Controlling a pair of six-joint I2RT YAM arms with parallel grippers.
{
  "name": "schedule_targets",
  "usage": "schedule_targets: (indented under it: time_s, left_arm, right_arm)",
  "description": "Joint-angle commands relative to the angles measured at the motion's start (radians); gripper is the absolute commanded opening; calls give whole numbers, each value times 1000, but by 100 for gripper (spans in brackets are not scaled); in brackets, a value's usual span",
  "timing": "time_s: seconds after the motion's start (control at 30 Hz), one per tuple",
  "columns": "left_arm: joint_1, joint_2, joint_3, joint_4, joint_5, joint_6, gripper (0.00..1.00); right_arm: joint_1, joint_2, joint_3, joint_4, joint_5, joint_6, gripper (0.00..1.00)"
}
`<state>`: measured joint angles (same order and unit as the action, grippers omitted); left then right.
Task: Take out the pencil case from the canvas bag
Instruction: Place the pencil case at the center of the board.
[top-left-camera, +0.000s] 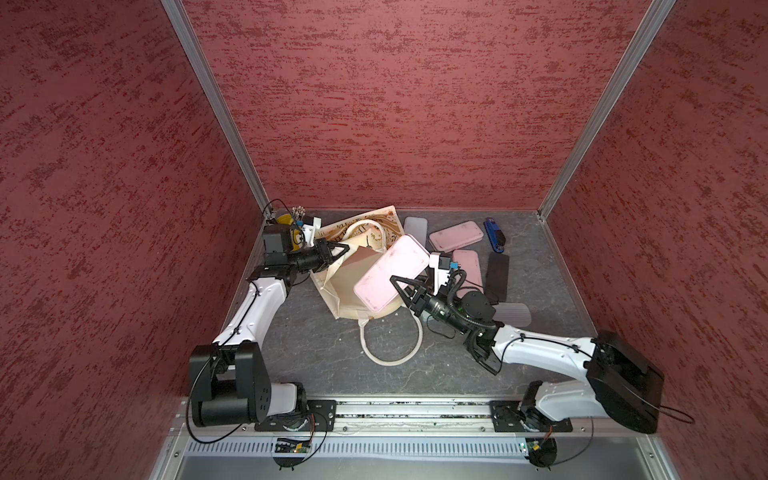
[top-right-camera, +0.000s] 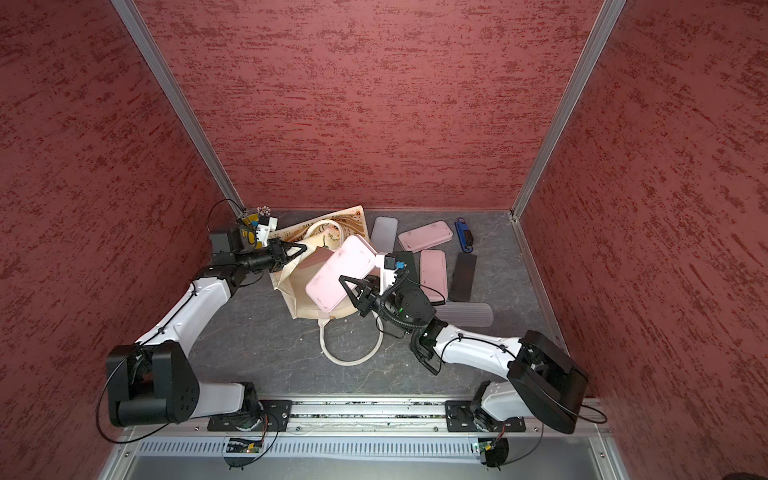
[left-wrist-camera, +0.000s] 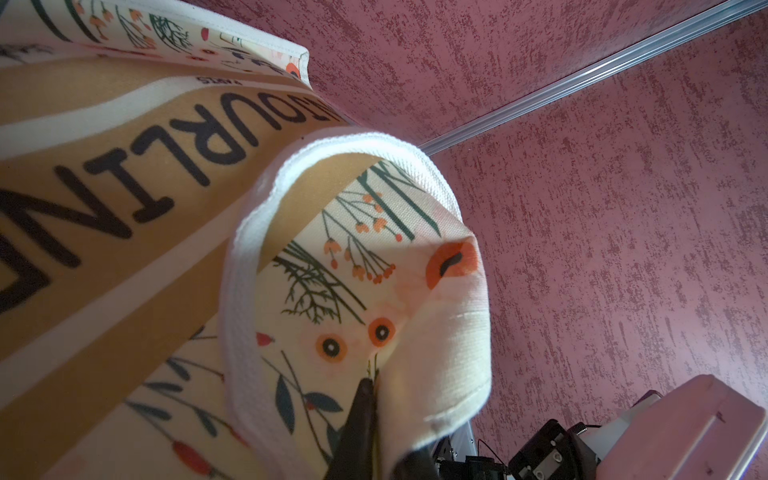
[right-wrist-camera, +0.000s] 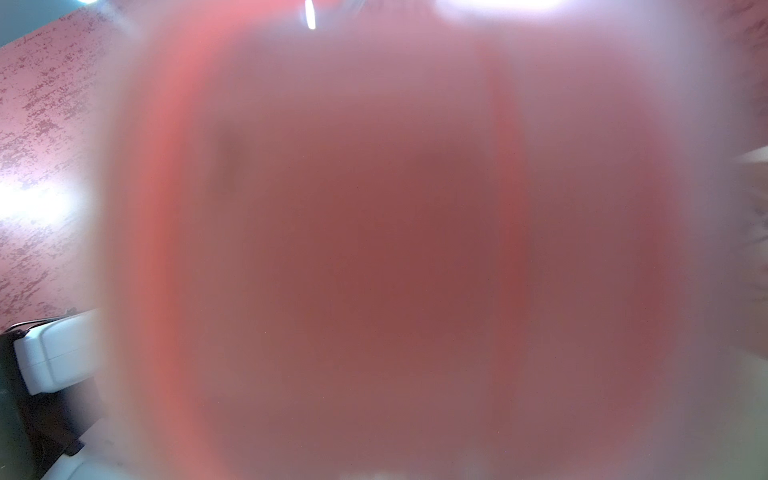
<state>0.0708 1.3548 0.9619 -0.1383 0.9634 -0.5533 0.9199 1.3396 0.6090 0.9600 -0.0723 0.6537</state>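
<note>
— Red textured walls (top-left-camera: 374, 104), dark grey mottled worktop (top-left-camera: 332, 353). The bag?
— Cream floral canvas bag (top-left-camera: 343, 291), mid-frame, left pincer (top-left-camera: 344, 249) pinching its rim; right pincer (top-left-camera: 397, 281) clamps the pink rectangular pencil case (top-left-camera: 390, 270) tilted over its mouth.

The front stretch of the table (top-left-camera: 324, 365), between the two arm bases, is left open and is broken only by the loose white handle (top-left-camera: 390, 363) of the canvas bag (top-left-camera: 345, 291). The bag's mouth is partly covered by the pink pencil case (top-left-camera: 390, 274) held tilted over it. The far right is crowded by a cluster of flat cases (top-left-camera: 455, 235) lying close together. The far left corner is filled by a yellow bucket (top-left-camera: 284, 219).
</note>
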Motion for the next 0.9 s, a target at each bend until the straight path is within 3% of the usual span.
schedule_targets:
  time_s: [0.0, 0.63, 0.87]
  left_arm:
    - [-5, -3, -6, 8, 8, -12, 3]
    - [-27, 9, 3, -27, -11, 16, 3]
    - [-31, 2, 11, -41, -10, 29, 3]
  right_arm:
    - [-9, -48, -28, -20, 95, -50, 0]
    - [-32, -248, -160, -155, 311, 5, 0]
    - [-34, -439, -212, -365, 413, 43, 0]
